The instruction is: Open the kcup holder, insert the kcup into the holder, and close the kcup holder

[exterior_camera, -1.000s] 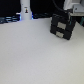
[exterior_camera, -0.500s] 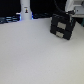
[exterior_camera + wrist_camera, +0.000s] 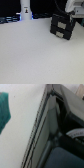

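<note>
One black kcup holder (image 3: pixel 63 26) with two stacked panels is sitting by one white robot arm base; both the wrist and exterior views are showing something green (image 3: pixel 4 111). Finger spread: cannot tell.

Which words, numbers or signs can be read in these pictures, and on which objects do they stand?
No text can be read.
kcup holder: small pale marks on its two front panels, too blurred to read.
white robot arm base: a small dark mark on it, too blurred to read.
Wrist view: small dark marks on a white strip, too blurred to read.
</note>
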{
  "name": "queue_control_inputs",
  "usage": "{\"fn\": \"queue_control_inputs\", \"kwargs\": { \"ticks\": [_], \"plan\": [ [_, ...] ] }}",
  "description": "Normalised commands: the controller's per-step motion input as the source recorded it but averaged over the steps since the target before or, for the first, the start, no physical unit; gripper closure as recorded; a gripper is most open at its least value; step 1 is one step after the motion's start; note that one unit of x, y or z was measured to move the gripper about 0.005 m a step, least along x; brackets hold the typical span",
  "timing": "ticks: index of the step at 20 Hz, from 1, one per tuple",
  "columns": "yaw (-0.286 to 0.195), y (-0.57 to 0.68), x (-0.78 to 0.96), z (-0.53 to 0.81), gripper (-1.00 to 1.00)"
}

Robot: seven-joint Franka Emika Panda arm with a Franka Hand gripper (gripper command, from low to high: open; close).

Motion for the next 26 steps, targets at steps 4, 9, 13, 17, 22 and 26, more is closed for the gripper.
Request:
{"fn": "queue_control_inputs", "kwargs": {
  "ticks": [4,9,13,17,22,26],
  "plan": [
    [-0.018,0.07,-0.12,0.05,-1.00],
    [0.083,0.59,-0.03,0.16,-1.00],
    [0.105,0.65,-0.02,0.11,-1.00],
    [0.098,0.62,-0.04,0.02,-1.00],
    [0.003,0.09,-0.02,0.01,-1.00],
    [-0.043,-0.02,-0.01,-0.05,-1.00]
  ]
}}
